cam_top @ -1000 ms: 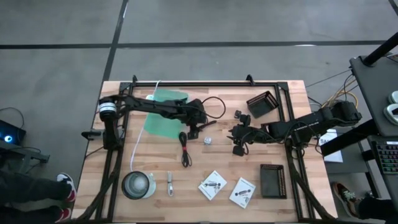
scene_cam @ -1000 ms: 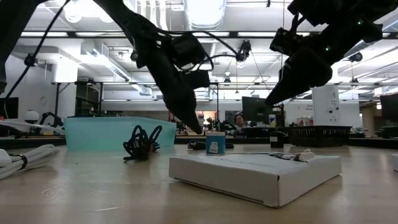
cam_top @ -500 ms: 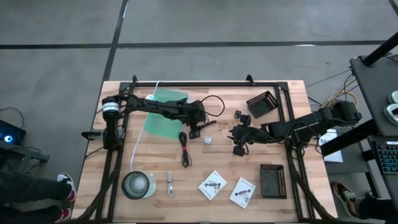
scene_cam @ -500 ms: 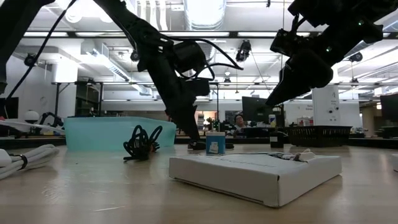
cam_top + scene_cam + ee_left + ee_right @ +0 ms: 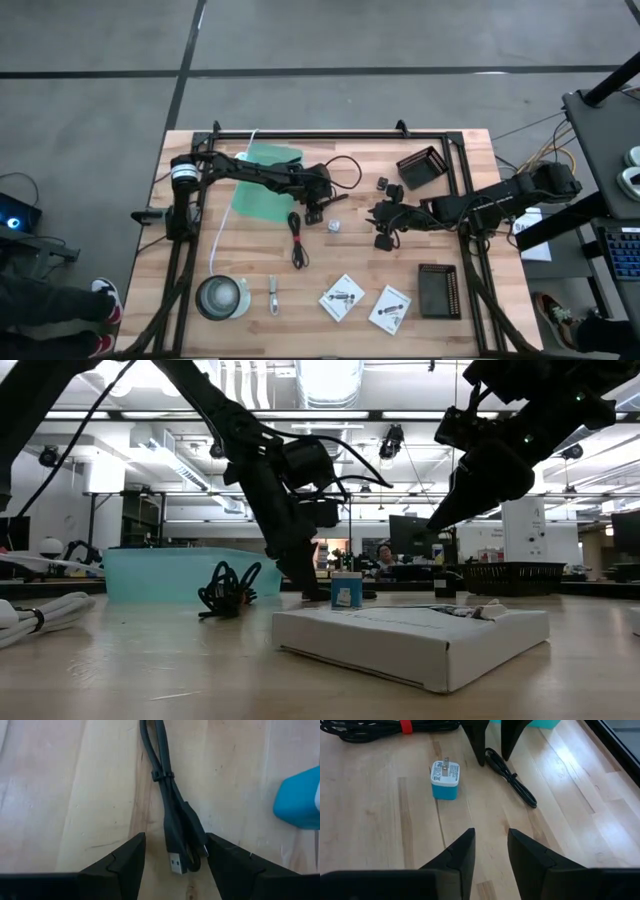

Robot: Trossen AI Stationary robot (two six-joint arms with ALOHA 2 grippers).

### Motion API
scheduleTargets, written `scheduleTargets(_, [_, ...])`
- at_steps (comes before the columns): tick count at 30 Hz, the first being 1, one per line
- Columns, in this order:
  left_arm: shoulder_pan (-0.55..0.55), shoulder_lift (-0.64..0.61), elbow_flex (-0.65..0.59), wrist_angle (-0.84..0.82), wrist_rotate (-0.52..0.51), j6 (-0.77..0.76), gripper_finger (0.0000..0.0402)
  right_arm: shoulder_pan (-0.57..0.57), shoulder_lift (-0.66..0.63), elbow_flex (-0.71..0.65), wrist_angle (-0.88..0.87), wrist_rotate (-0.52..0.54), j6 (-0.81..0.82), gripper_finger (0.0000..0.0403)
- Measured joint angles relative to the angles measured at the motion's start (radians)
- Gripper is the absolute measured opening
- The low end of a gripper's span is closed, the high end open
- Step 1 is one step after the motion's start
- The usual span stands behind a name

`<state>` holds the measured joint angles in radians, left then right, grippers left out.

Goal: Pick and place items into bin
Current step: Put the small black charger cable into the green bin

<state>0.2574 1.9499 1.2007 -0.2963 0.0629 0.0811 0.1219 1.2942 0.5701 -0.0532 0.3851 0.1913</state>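
The bundled black cable lies flat on the wood. My left gripper is open and low over the cable's plug end, one finger on either side, touching nothing that I can see. A small blue-and-white cube stands beside it. My right gripper is open and hovers above the table, right of the cube. Two white packets and a bundled white cable lie by the near edge. Small black connectors sit toward the far side.
The teal bin sits behind the left gripper, toward the far left. A round silvery bowl and a long white cord are on the left. Two black trays stand on the right. A black metal frame borders the table.
My left gripper has come down toward the table, over the plug end of the black cable, shifting slightly toward the table's left. The cable and the cube have stayed in place.
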Motion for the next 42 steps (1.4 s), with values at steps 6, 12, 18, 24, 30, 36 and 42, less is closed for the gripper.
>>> scheduleTargets(6, [0.002, -0.003, -0.002, -0.003, 0.003, 0.005, 0.0144, 0.000, 0.000, 0.000, 0.002, 0.000, -0.005, 0.0102])
scheduleTargets(12, [0.003, -0.003, -0.001, -0.011, 0.009, 0.011, 0.0070, 0.000, 0.000, 0.000, 0.003, 0.000, -0.006, 0.0097])
scheduleTargets(18, [0.005, -0.005, 0.006, -0.035, 0.002, 0.038, 0.0029, 0.000, 0.000, 0.000, 0.003, 0.000, -0.007, 0.0090])
scheduleTargets(24, [0.008, -0.011, 0.063, -0.168, -0.026, 0.068, 0.0029, 0.000, 0.000, 0.000, 0.003, 0.000, -0.007, 0.0089])
scheduleTargets(30, [0.007, -0.062, 0.147, -0.282, -0.036, 0.064, 0.0029, 0.000, 0.000, 0.000, 0.004, 0.000, -0.007, 0.0089])
scheduleTargets(36, [0.010, -0.155, 0.162, -0.347, -0.050, 0.035, 0.0029, 0.000, 0.000, -0.001, 0.006, 0.000, -0.007, 0.0083])
scheduleTargets(42, [0.026, -0.238, 0.165, -0.466, -0.061, -0.040, 0.0029, 0.000, 0.000, -0.002, 0.006, 0.000, -0.015, 0.0082])
